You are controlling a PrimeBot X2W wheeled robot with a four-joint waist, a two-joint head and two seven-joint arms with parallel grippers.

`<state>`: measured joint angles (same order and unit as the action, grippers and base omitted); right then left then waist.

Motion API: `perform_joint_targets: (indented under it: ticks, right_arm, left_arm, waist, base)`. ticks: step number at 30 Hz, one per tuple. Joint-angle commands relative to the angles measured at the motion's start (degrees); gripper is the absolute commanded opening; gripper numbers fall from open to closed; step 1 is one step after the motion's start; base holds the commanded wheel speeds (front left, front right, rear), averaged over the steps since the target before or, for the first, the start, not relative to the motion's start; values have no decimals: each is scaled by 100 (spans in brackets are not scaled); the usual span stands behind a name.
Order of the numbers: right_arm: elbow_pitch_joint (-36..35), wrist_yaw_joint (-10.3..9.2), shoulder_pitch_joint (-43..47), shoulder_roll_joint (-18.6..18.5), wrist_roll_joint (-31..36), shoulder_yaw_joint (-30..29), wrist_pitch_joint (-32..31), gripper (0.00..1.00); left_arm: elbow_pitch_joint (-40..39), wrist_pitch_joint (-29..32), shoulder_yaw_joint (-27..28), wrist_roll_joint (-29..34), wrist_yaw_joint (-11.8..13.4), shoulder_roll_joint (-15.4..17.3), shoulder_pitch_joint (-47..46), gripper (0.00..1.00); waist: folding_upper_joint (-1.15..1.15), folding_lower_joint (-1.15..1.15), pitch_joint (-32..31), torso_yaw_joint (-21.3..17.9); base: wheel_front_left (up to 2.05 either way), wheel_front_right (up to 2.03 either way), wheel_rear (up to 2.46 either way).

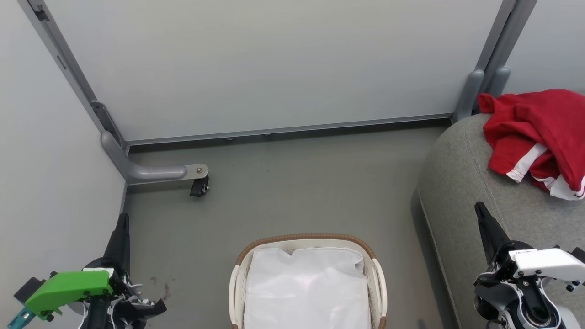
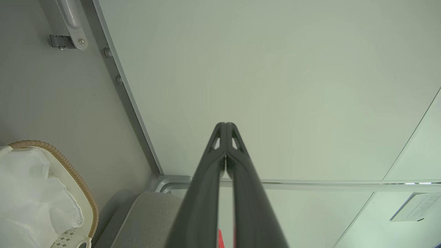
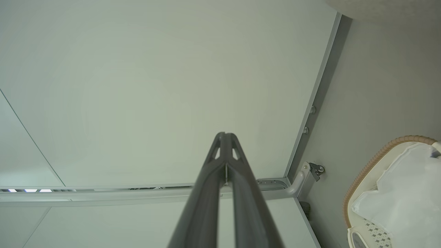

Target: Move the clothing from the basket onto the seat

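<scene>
One clothing (image 1: 541, 121) heap lies diag. on seat (image 1: 457, 183).

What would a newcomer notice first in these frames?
The red clothing, heaped on the grey seat at the right, draws the eye first. Next comes the basket on the floor at bottom centre, its white liner showing inside. Then the bright green cover on the left arm at lower left; the left gripper and right gripper are both shut, holding nothing.

Closed left gripper (image 1: 122, 218) low left; closed right gripper (image 1: 479, 208) low right.
</scene>
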<state>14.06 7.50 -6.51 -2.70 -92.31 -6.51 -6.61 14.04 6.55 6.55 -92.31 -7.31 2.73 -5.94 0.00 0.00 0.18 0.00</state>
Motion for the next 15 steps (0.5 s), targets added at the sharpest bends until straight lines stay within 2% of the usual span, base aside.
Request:
perform_joint_targets:
  ticks: [1,15]
  right_arm:
    - [-18,-2,62,-34,-19,-12,-8,0]
    - [-17,-2,62,-34,-19,-11,-8,0]
  left_arm:
    - [-6,17,12,-19,-37,27,-54,0]
    - [-6,16,12,-19,-36,27,-53,0]
  waist:
    - [0,0,0,0]
    - [0,0,0,0]
  base:
    - [0,0,0]
    - [0,0,0]
